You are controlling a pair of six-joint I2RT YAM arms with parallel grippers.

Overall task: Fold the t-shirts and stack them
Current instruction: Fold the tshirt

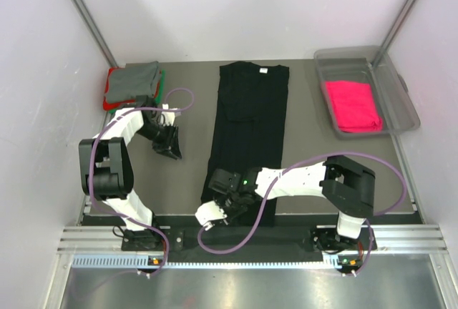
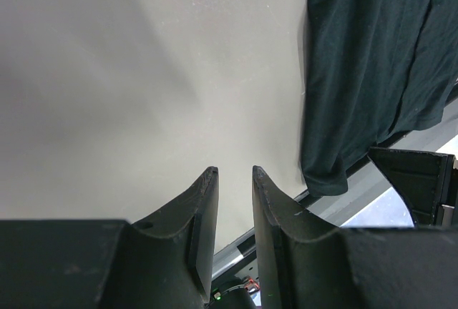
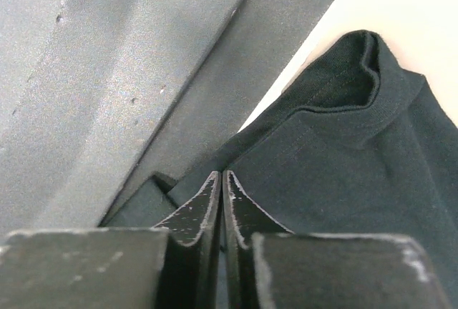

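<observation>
At the near edge of the table (image 1: 308,159), the right hand (image 3: 222,174) sits pinched shut at the hem of the limp, light black t-shirt (image 1: 250,116) lying lengthwise mid-table, probably best lifted by its hem corners; the left hand (image 2: 235,172) hangs parted, empty.

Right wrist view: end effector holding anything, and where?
Right end effector looks pinched on the near hem corner of the black cloth t-shirt; left end effector holds nothing.

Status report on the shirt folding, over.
Left gripper open, empty, left of the black tee. Right gripper shut at the tee's near hem; pinch on cloth unclear. Nothing in the way.
</observation>
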